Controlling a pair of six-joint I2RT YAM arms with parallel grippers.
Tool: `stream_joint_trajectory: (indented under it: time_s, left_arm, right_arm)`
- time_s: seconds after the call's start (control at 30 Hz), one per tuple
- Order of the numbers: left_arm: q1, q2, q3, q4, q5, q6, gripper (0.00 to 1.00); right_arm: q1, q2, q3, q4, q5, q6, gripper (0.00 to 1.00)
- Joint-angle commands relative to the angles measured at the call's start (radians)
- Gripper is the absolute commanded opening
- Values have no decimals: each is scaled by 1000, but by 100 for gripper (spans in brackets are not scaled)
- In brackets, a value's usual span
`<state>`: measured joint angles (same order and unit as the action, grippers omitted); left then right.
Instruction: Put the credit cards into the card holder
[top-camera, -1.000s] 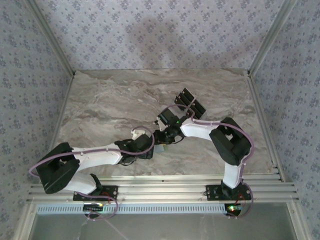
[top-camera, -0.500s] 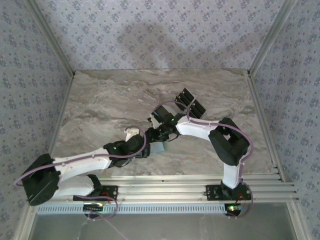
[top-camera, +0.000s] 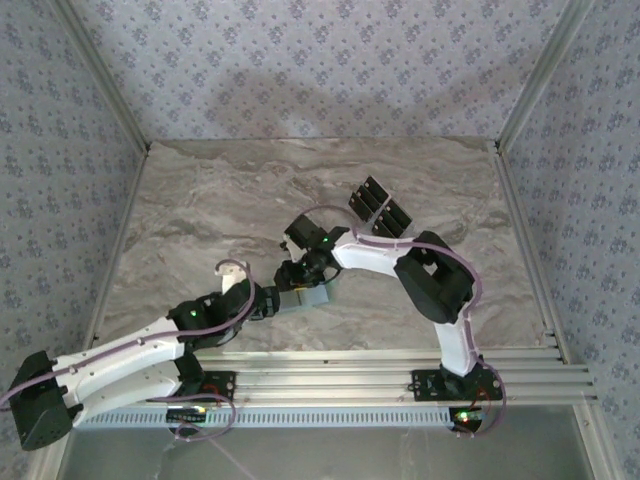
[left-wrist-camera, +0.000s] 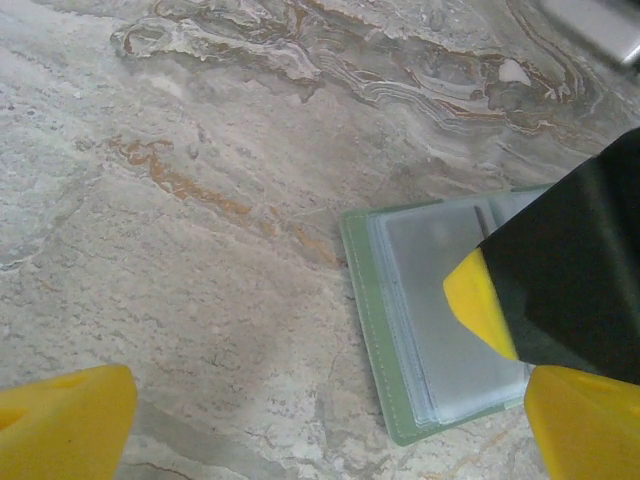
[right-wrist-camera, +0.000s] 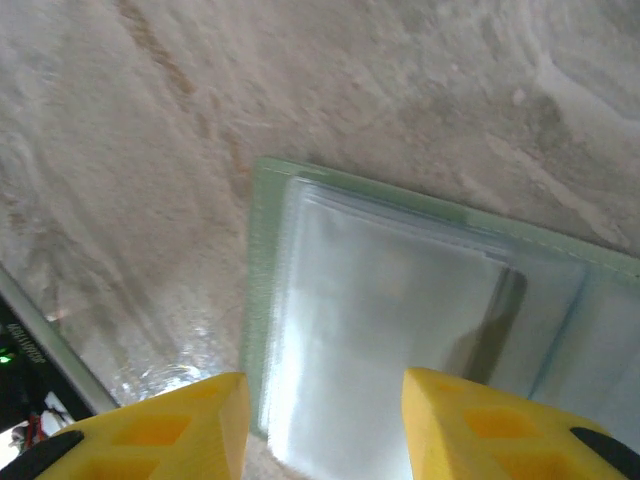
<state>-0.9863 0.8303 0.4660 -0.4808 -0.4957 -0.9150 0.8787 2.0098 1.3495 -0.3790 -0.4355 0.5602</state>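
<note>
The card holder (top-camera: 314, 294) lies open on the marble table, pale green with clear sleeves (left-wrist-camera: 430, 320) facing up (right-wrist-camera: 400, 300). My right gripper (top-camera: 297, 274) hovers right over its left page, open, with the sleeves showing between the yellow fingers (right-wrist-camera: 325, 425). In the left wrist view, one right fingertip (left-wrist-camera: 480, 300) sits over the sleeve. My left gripper (top-camera: 264, 300) stands wide open just left of the holder, with bare table between its jaws (left-wrist-camera: 325, 430). The black credit cards (top-camera: 380, 207) lie fanned on the table behind the right arm, apart from both grippers.
The marble table (top-camera: 200, 220) has patterned walls on three sides. A metal rail (top-camera: 330, 375) runs along the near edge. The right forearm (top-camera: 375, 255) spans between the credit cards and the holder.
The left arm has swung back and left, taking its gripper off to the holder's left side. The right gripper has moved left and now hangs over the holder.
</note>
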Motion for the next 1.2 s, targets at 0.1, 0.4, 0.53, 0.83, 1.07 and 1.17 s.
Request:
stream_joint_trajectory:
  time_s: [0.1,0.4,0.53,0.83,1.07,1.17]
  left_arm:
    - [21,-5,-10,-57,-19,-48,100]
    - [116,88,-32,20,77,-30,100]
    - [158,160,-23,83,115,3,100]
    - [224,332,76,-11,68,-18,100]
    - [236,381,87,-41,23,-48,100]
    - [243,406,96,-42,21,-44,100]
  right_arm:
    - [5,34,45,-52,-30,-23,46]
    - [-79,-158,71,-139,34,-76,46]
    - [-171,-255,58,-217,148,-139,46]
    - [-340,-354,39,-369,439,-275,46]
    - [-362,-296,81,-409,578,-336,46]
    - [-362,-264,97,-421,624,-360,46]
